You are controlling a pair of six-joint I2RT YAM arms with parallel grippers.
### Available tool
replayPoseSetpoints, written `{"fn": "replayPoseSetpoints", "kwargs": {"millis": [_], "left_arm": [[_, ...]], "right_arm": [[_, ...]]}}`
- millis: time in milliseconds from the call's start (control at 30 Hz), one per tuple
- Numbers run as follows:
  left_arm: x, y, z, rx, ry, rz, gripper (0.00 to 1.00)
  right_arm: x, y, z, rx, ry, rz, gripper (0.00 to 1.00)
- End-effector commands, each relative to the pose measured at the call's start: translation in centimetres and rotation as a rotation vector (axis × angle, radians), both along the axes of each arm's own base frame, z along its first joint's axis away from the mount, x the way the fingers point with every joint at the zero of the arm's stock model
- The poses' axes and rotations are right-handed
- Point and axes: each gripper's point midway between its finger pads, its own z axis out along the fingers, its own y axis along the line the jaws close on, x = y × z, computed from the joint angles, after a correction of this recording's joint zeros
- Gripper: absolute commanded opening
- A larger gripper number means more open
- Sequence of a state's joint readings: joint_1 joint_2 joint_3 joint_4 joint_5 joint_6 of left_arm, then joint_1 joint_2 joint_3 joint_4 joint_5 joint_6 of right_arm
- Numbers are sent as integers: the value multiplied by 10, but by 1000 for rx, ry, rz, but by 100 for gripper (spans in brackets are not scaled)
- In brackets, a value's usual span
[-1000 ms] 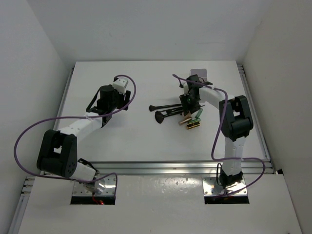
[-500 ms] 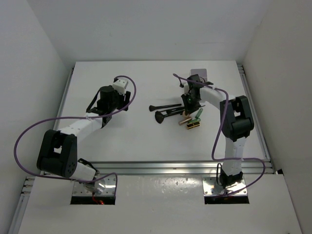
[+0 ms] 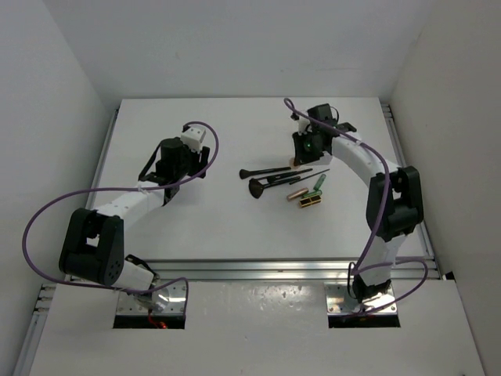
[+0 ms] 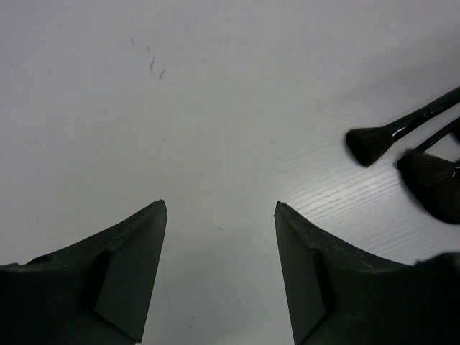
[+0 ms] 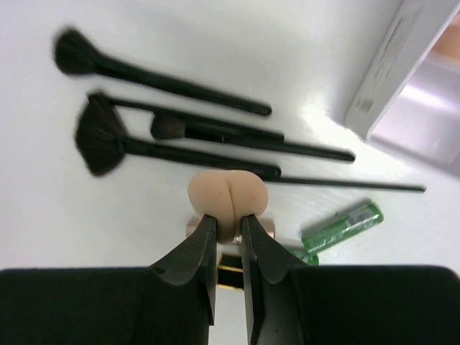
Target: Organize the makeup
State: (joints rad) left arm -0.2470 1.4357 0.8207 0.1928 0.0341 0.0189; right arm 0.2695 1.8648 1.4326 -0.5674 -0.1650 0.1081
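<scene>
Compared with one second ago, the right arm stands differently in the top view. Its elbow is swung out toward 4 o'clock, and the right hand is no more above the pile but at 12 o'clock of it, nearer to the far edge of the surface. The left arm shows no change, and the brushes and tubes lie as they lay.

The right hand pinches a peach sponge between its two fingertips by the narrow lower part, so the round end sticks out in front. This grip looks sensible for a soft thing: the fingers press in a little, and it cannot roll away. It seems lifted off the surface, though the wrist view does not show this for sure. The translucent box is at 2 o'clock of the sponge in that view, so I judge that the hand carries the sponge toward a compartment there.

The rest of the makeup waits on the surface. The brushes lie nearly parallel, heads toward 9 o'clock, among them the fan brush. The green tube is at 4 o'clock of the sponge, and the gold-brown tube is just beside the brush handles.

The left hand hangs with fingers spread wide over bare surface, holding nothing. It is at 9 o'clock of the brushes and apart from them, probably to leave room for the right arm.
</scene>
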Motion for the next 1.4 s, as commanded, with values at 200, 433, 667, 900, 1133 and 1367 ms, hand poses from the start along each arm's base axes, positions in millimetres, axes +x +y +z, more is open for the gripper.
{"fn": "replayPoseSetpoints", "kwargs": {"millis": [200,433,667,900,1133,1367], "left_arm": [[2,4,7,-1,-27,5,68],[1,9,3,37,-18,12,68],[-3,7,-1,50,0,-2,68],[1,1,0,50,0,-11,68],[0,2,-2,60,7,-15,68],[0,1,-2,65,5,-27,68]], "right_arm": [[101,-51,75,49,-292,-209,0],[136,-79,41,5,-260,-278,0],[122,-86,10,-23,-194,-311,0],[118,-91,-5,-29,-145,-335,46],[120,-90,21,-18,-203,-319,66],[111,-86,66,8,-268,-300,71]]}}
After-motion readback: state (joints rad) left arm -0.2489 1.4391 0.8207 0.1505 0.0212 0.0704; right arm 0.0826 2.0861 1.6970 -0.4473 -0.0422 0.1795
